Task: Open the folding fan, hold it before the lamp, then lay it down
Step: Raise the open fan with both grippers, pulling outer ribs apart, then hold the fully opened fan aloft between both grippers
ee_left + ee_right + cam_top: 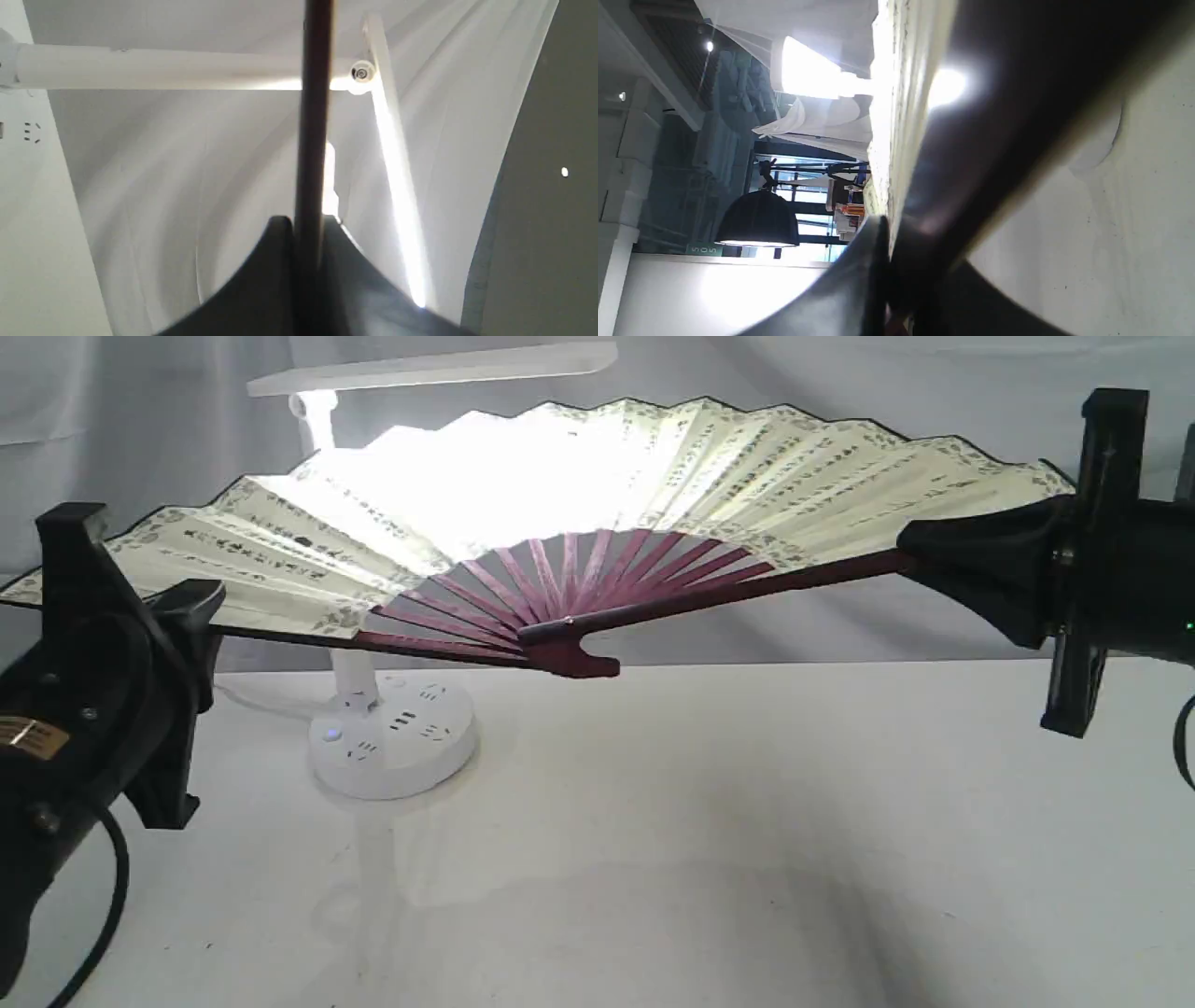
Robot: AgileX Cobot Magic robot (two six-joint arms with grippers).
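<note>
The large cream pleated paper folding fan with maroon ribs (747, 476) hangs spread above the table, just near of the lit white plastic desk lamp (392, 747); left gripper (201, 616) and right gripper (934, 555) are each clamped on an end guard; the fan is probably light and its leaf tearable, so the stiff guards look like the safest hold.

Calligraphy: dark columns across the cream leaf of the folding fan (597, 523); characters too small and washed out to read.
Gold label (28, 737) on the left arm (93, 691): print illegible.
Right wrist view, background: small green sign (704, 249) beneath a black lampshade (759, 217); letters look like "SOS".
</note>
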